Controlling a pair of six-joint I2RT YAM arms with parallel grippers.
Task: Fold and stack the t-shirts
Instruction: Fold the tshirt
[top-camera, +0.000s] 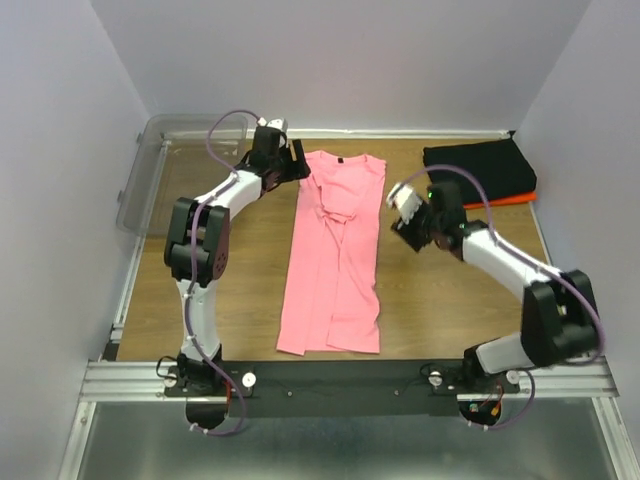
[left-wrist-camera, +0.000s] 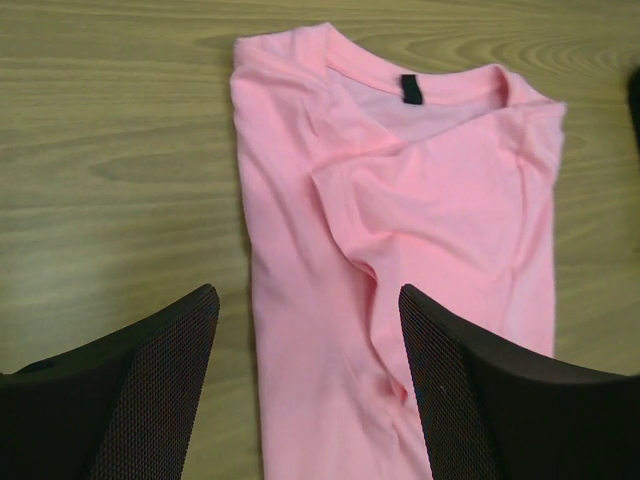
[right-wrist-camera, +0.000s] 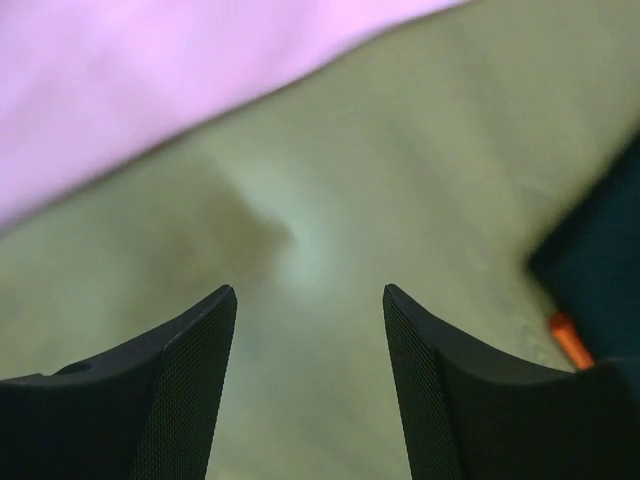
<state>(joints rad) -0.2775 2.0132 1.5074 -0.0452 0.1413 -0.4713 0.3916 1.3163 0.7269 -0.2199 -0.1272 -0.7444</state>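
The pink t-shirt (top-camera: 335, 255) lies in the middle of the table as a long strip, both sides folded in, its collar with the dark label (left-wrist-camera: 411, 89) at the far end. My left gripper (top-camera: 297, 160) is open and empty above the shirt's far left corner; the pink cloth (left-wrist-camera: 400, 240) shows between its fingers. My right gripper (top-camera: 402, 205) is open and empty over bare wood just right of the shirt (right-wrist-camera: 150, 70). A folded black shirt (top-camera: 478, 168) lies on an orange one (top-camera: 515, 199) at the far right; both show in the right wrist view, the black one (right-wrist-camera: 600, 270) blurred.
A clear plastic bin (top-camera: 165, 165) stands at the far left corner. White walls close in the wooden table (top-camera: 240, 290) on three sides. A metal rail (top-camera: 340, 378) with the arm bases runs along the near edge.
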